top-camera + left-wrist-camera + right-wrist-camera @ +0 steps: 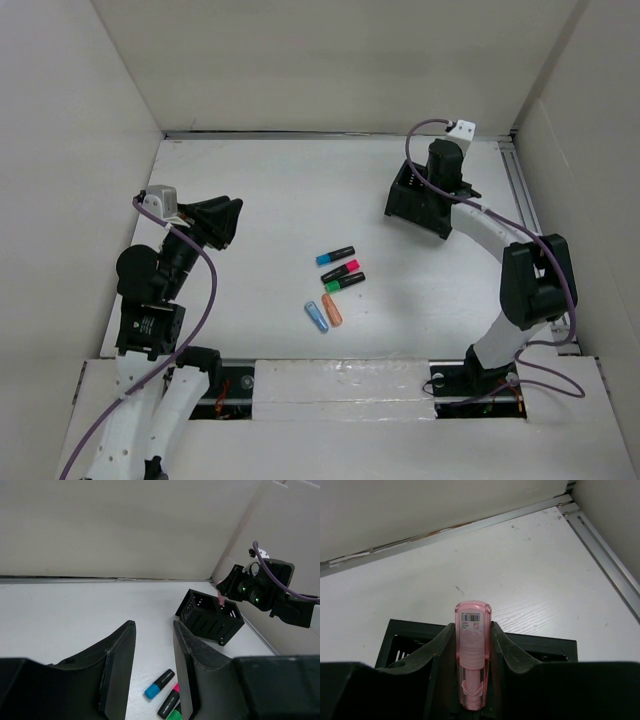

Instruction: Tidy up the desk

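Hanging over the holder on the desk, right jaws clench a pink stick, perhaps glue; left jaws parted, empty.

My arms were white tubes with chunky black joints, purple cables, matte black fingers.

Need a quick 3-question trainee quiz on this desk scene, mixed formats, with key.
1. True or false: the right claw is gripping a pink tube at the black holder box.
2. How many loose items lie in the middle of the desk? A: three. B: five. C: seven.
3. Fill in: the three highlighters have blue, pink and ___ caps.

Key: 1 true; 2 B; 3 green.
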{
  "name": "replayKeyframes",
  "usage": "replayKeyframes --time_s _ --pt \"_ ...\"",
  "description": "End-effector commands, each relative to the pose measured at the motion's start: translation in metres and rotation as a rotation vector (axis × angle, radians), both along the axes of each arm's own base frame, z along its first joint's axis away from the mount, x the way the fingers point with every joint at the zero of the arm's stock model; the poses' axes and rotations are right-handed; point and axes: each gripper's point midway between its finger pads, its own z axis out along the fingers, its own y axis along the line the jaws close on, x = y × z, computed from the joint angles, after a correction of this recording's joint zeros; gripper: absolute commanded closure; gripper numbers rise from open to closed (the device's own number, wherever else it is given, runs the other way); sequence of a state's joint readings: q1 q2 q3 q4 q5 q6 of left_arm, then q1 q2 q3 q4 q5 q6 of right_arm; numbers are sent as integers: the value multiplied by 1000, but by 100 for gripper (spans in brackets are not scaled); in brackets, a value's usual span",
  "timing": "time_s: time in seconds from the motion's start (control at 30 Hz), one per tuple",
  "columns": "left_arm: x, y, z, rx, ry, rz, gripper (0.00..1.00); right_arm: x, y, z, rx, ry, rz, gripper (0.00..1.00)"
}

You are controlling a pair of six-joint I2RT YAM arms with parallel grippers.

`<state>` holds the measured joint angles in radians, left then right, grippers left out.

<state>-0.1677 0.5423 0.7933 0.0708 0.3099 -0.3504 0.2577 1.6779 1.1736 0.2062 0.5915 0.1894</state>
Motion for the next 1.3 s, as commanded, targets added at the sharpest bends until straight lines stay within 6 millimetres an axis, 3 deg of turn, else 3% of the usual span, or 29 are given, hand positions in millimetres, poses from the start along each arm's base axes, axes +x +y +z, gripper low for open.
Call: replayKeyframes --time_s 0.0,0.03,0.17,0.37,0.47,0.5,0.57,0.6,0.67,0.7,0.73,0.77,0.8,0.83,0.87,0.93,0.97,1.07,1.1,1.13,1.17,1.27 --pt "1 -2 8 -10 -37 -13 68 -6 -13 24 5 -64 -96 86" --pt "1 -2 9 -10 -40 -13 68 -7 -20 27 22 -91 -108 86" --pt "-1 -4 10 -11 -44 -25 68 -15 -37 7 47 -50 -160 86" --pt "0 -4 10 -13 -43 -26 67 -28 -40 -4 77 -17 -217 83" --pt "1 -4 8 -13 -35 -23 68 -35 -42 -2 90 -26 -224 55" --pt "0 -4 9 -13 -38 -26 68 -38 -38 8 101 -47 -210 37" --pt "0 -4 9 -12 -42 -27 68 -42 -38 18 95 -53 -195 22" --pt "1 -2 8 -12 -36 -15 68 -53 -20 45 113 -92 -119 20" --pt "-1 -2 11 -11 -45 -11 67 -57 -11 50 122 -101 -88 24" --pt "-2 -1 12 -11 -51 -12 67 -61 3 55 133 -108 -32 32" --pt "-2 1 13 -12 -53 0 68 -70 16 70 160 -148 18 45" --pt "-2 2 14 -12 -55 6 68 -80 45 63 170 -134 108 60" --pt "-2 3 13 -12 -53 15 68 -86 71 60 195 -126 219 86" --pt "-2 5 14 -11 -52 23 68 -93 92 65 223 -153 297 95" --pt "-3 5 15 -12 -56 24 67 -108 127 47 232 -113 407 100" --pt "-3 5 15 -13 -62 27 68 -131 174 33 253 -66 580 100" --pt "-2 6 15 -15 -57 31 68 -152 206 18 244 -15 675 100" --pt "-2 6 15 -14 -53 32 68 -192 249 -28 182 131 846 100" --pt "-3 6 16 -15 -57 29 68 -212 266 -38 153 172 902 92" --pt "-3 6 15 -16 -57 27 67 -223 267 -53 111 232 918 86" --pt "-3 5 16 -14 -59 26 67 -232 271 -61 88 261 941 66" --pt "-3 5 15 -16 -53 24 67 -260 285 -81 55 339 1037 38"
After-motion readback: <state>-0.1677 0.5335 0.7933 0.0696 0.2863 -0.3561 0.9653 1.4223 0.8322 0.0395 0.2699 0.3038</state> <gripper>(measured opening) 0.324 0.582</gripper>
